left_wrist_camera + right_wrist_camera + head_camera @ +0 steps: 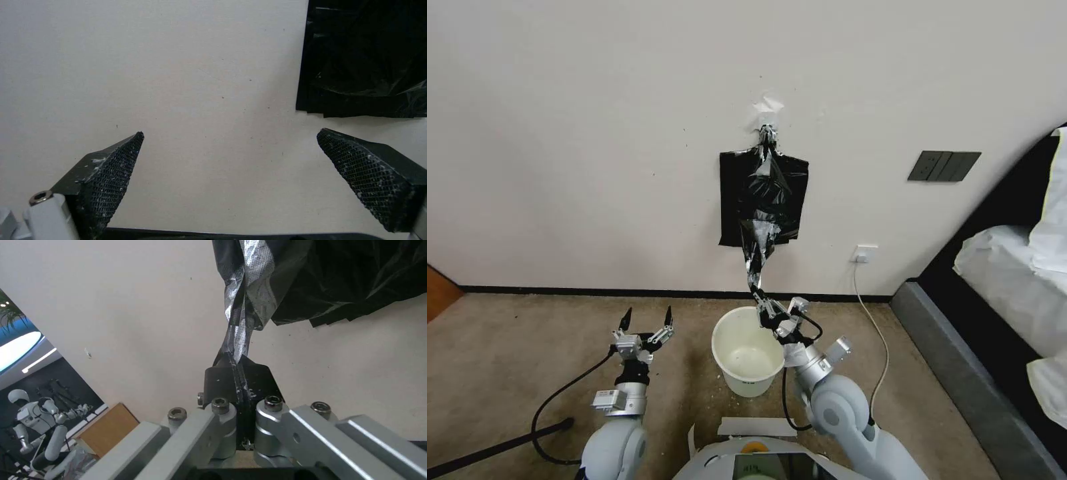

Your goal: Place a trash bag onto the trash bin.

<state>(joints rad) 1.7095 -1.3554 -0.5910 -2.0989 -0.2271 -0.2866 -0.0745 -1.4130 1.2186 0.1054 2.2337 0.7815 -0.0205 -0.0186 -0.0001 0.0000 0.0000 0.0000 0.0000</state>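
A cream-white trash bin [748, 357] stands on the carpet near the wall. A glossy black trash bag [761, 243] hangs stretched down from the sheaf of black bags [735, 200] taped to the wall. My right gripper [760, 299] is shut on the bag's lower end, just above the bin's far rim. In the right wrist view the twisted trash bag [240, 323] runs up from between the closed fingers [218, 381]. My left gripper [646, 319] is open and holds nothing, left of the bin, facing the wall. Its fingertips [122, 160] stand wide apart, with the sheaf [365, 60] beyond them.
A grey-framed bed [994, 347] with white bedding lies to the right. A white cable [872, 313] drops from a wall socket [864, 253]. A dark switch panel [944, 166] is on the wall. A black cable [487, 450] crosses the carpet at the left.
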